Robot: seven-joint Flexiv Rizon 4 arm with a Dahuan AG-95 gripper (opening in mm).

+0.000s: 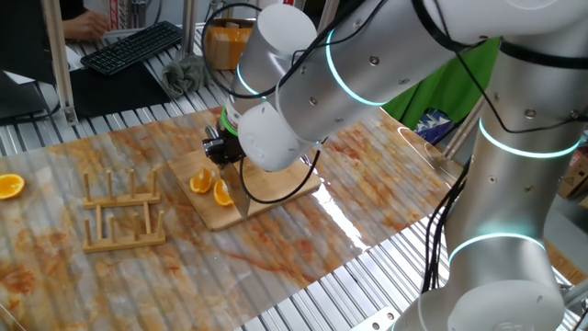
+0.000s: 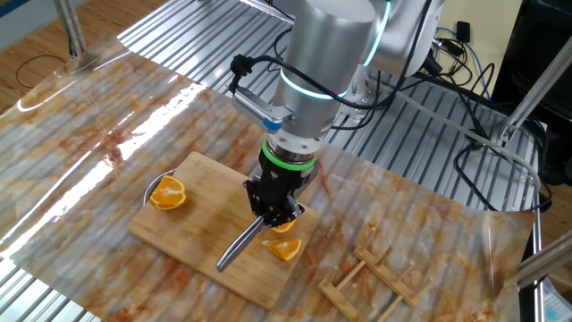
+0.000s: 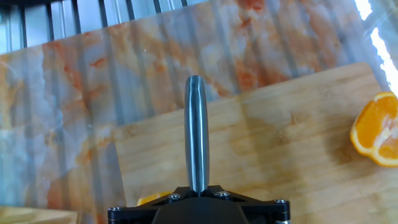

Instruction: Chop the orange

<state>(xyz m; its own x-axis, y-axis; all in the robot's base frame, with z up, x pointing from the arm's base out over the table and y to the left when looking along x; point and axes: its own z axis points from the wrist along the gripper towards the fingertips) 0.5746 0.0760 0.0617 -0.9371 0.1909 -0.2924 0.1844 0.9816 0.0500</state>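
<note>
Seen from one fixed view, the silver robot arm with glowing cyan rings (image 1: 367, 64) bends low over a pale rectangular wooden cutting board (image 1: 266, 188) on the marbled orange-and-white table cover (image 1: 110, 276). Its black two-finger gripper (image 1: 220, 150) sits just above the board's far-left part, jaws hidden by the wrist. Two small bright orange wedges (image 1: 211, 188) lie on the board right below the gripper. To the left stands a light wooden slotted rack (image 1: 124, 213), and a separate orange slice (image 1: 9, 187) lies at the table's left edge.

From the other fixed view, the gripper (image 2: 273, 215) is clamped tight on a slim grey metal knife (image 2: 239, 247), which slants down toward the board's (image 2: 197, 219) near edge. The wedges (image 2: 285, 240) lie touching or just beside the blade, on its right. A rounder orange half (image 2: 167, 193) rests at the board's left edge. The rack (image 2: 371, 282) lies to the lower right.

Looking along the fingers, the knife (image 3: 197, 134) runs straight up the middle over the board (image 3: 280, 149), its near end held in the closed gripper (image 3: 199, 198). A sliver of orange (image 3: 151, 199) peeks out beside the gripper; the rounder half (image 3: 378, 129) is at the right edge.
</note>
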